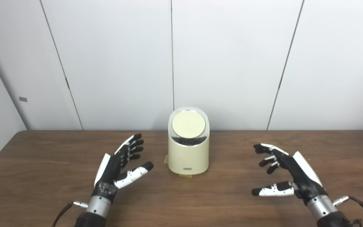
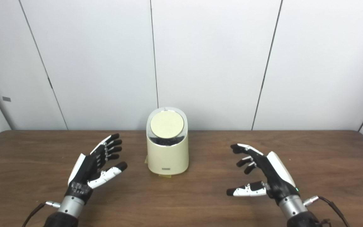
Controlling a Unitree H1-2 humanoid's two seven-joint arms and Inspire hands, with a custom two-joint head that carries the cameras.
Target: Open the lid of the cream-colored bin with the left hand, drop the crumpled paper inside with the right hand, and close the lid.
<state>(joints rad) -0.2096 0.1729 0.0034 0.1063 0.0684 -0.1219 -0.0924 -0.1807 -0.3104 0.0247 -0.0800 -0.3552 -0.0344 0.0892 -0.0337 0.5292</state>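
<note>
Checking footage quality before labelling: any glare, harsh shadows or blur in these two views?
Left eye view: even, soft light; bin sharp, slight sheen on its lid rim. Right eye view: the same, faint shadows under the left hand and right hand; no blur.

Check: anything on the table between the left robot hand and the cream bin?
Nothing: only bare brown table lies between the left robot hand and the cream bin, clear in both eye views.

Brown wood-grain table (image 1: 43,164); white panelled wall (image 1: 112,63) behind; small grey tag (image 1: 23,99) on wall, left.
</note>
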